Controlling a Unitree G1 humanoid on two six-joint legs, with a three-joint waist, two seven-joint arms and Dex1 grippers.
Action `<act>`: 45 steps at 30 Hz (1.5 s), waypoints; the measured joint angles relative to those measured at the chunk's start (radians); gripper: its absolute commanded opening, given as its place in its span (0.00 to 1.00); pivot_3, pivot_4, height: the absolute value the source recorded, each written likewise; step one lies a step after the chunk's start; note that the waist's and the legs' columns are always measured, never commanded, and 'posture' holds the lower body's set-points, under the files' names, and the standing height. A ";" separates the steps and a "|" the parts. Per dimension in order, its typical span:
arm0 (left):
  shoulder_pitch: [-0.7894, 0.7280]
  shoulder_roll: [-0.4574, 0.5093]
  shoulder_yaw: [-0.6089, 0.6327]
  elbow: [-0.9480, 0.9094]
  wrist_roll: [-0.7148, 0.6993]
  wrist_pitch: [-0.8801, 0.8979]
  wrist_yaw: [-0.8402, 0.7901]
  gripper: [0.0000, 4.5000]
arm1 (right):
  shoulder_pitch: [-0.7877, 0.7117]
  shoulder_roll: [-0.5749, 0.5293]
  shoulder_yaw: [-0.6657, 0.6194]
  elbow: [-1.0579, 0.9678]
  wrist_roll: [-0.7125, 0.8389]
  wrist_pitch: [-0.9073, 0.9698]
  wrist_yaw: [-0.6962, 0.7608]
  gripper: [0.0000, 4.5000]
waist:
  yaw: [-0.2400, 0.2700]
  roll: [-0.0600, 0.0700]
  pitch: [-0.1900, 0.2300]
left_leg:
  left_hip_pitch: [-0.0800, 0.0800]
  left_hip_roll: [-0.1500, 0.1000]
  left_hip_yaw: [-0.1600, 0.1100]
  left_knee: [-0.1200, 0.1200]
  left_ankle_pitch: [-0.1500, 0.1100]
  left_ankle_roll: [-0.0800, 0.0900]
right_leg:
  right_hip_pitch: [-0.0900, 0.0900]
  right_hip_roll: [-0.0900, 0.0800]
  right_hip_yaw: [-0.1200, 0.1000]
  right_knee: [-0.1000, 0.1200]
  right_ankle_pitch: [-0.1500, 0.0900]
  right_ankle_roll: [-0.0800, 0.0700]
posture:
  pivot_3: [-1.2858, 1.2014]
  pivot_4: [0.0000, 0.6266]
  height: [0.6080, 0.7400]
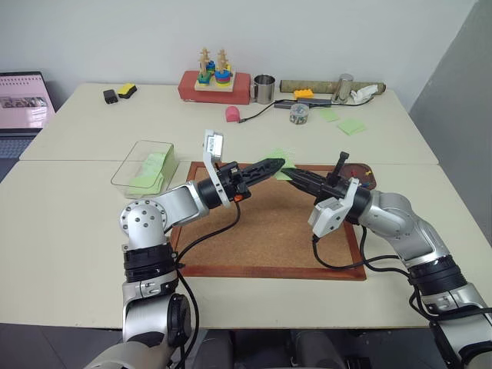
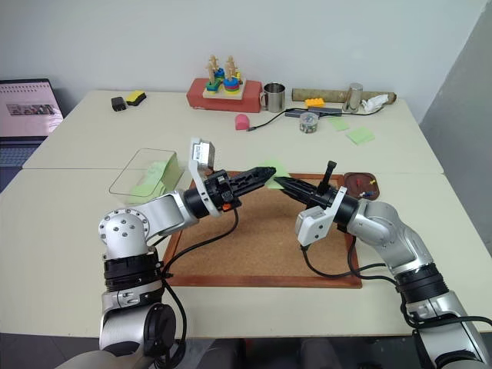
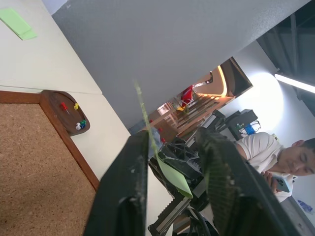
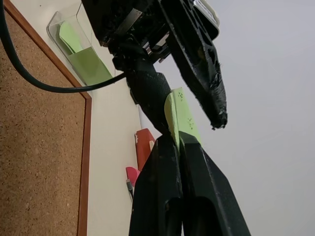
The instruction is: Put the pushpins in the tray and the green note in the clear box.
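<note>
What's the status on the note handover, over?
Right gripper shut on green note, above corkboard. Left gripper fingers around note, not clamped. Pushpins in tray. Clear box unobstructed.

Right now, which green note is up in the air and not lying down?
The green note pinched in the right hand, above the corkboard. The other green notes lie in the clear box or on the table.

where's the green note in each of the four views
left eye view: the green note sits centre, between the two gripper tips over the corkboard's far edge.
right eye view: centre again, at the same meeting point.
left wrist view: edge-on, between the left gripper's fingers.
right wrist view: pinched above the shut right gripper's fingertips.
Shared landmark: the corkboard, seen in all four.
</note>
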 measured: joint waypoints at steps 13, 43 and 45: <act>0.005 0.008 -0.004 0.000 -0.004 -0.006 0.017 0.00 | -0.003 0.000 0.000 0.000 -0.007 0.003 -0.007 0.04 | 0.000 0.000 0.000 | 0.000 0.000 0.000 0.000 0.000 0.000 | 0.000 0.000 0.000 0.000 0.000 0.000 | 0.52 0.24 1.00; 0.002 0.245 0.017 0.016 0.279 -0.396 0.101 0.00 | 0.093 0.096 -0.011 -0.311 0.627 0.665 0.229 1.00 | -0.001 0.000 0.000 | 0.000 0.001 0.000 -0.001 0.000 0.000 | 0.000 0.000 0.000 0.000 0.000 0.000 | 0.52 0.24 1.00; 0.050 0.274 0.020 -0.017 0.350 -0.460 0.129 0.00 | 0.065 0.125 -0.009 -0.371 0.722 0.811 0.244 1.00 | -0.001 0.000 0.000 | 0.000 0.001 -0.001 -0.001 0.000 0.000 | 0.000 0.000 -0.001 0.000 0.000 0.000 | 0.52 0.24 1.00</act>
